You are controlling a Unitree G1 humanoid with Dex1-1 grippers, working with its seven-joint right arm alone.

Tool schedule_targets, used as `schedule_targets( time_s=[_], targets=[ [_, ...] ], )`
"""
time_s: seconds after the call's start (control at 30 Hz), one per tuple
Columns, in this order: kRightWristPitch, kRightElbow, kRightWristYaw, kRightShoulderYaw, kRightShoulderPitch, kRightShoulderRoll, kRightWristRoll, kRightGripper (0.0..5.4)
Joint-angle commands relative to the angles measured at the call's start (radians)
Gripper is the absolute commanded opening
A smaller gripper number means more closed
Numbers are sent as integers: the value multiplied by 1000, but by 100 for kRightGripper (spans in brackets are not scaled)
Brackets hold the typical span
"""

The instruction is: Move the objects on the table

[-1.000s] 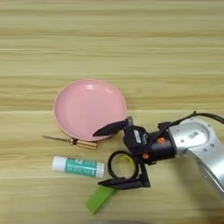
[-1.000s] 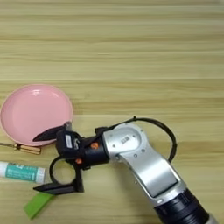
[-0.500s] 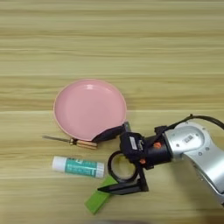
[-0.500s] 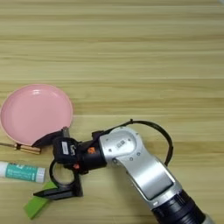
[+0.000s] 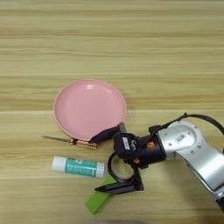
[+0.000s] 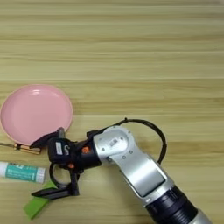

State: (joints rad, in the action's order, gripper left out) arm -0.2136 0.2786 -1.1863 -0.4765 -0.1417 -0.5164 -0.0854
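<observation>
Wooden table (image 5: 175, 52) carries five small things bunched near its front-left: pink plate (image 5: 89, 108); screwdriver (image 5: 72, 141) just in front of the plate's near rim; glue stick (image 5: 78, 166) below it; black ring (image 5: 119, 168); green block (image 5: 99, 200) nearest the front edge. Risk, as judged: the lower finger lies over the block's end and the upper tip sits at the plate's rim beside the screwdriver handle; closing or sweeping from here could drag the block, nudge the plate, or roll the glue stick, since everything is so close together. Pincer (image 5: 104, 162) is spread wide; fingers straddle the ring, which lies between them; nothing is pinched; contact with the ring cannot be confirmed.
</observation>
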Motion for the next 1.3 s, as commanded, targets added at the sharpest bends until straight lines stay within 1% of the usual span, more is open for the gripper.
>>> schedule_targets(
  time_s=[0.03, 0.53, 0.97, 1.13, 1.3],
  targets=[
    [18, 6, 35, 11, -58, 4, 14, 538],
    [58, -71, 41, -21, -64, 15, 96, 538],
    [65, -83, 41, -32, -61, 27, 112, 538],
    [63, -91, 42, -45, -61, 28, 128, 538],
    [54, -106, 53, -60, -67, 29, 153, 496]
  ],
)
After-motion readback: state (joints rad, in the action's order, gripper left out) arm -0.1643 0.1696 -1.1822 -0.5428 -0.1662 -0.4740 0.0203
